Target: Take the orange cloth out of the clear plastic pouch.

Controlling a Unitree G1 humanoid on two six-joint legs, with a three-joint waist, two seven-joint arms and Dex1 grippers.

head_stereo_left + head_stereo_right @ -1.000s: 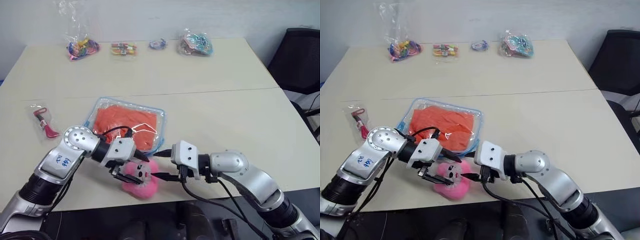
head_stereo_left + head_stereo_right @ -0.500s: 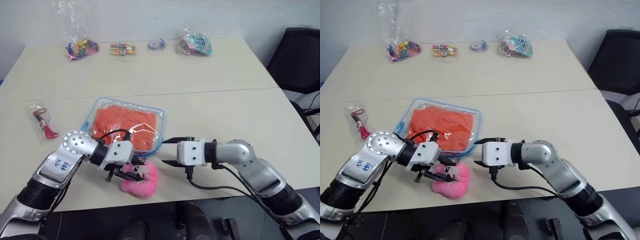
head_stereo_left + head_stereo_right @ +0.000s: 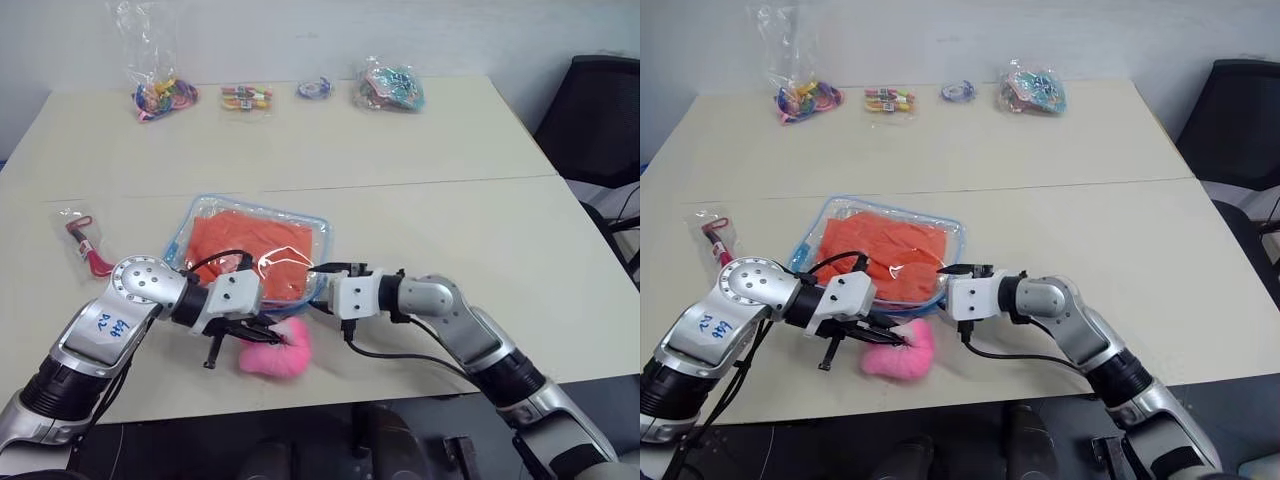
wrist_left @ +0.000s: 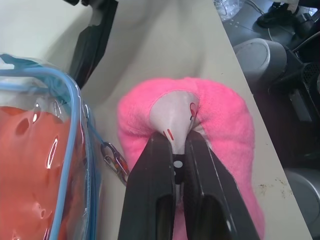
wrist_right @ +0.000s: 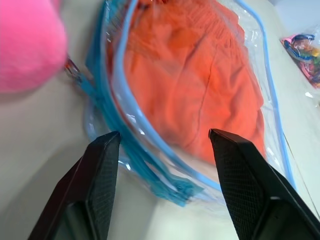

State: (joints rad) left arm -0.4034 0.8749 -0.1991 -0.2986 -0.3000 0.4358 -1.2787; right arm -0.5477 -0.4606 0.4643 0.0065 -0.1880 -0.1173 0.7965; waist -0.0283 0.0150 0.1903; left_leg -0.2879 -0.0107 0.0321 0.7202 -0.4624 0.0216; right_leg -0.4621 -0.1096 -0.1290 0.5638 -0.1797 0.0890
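Fingers of the left gripper (image 4: 175,150) are clenched on the pink plush toy (image 3: 275,347). Just beside it, the right gripper (image 5: 162,142) is spread wide at the near corner of the clear plastic pouch (image 3: 318,226). From the plush, the pouch lies at 12 o'clock, flat on the table (image 3: 420,150), the orange cloth (image 3: 245,245) inside; its long axis runs roughly 10 to 4 o'clock.

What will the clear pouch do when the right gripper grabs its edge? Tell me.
The clear plastic pouch will probably flex and crumple: its thin film is wrinkled. It looks glossy, so the open right gripper may slip off. Likely light, holding only the orange cloth, so it may slide on the table.
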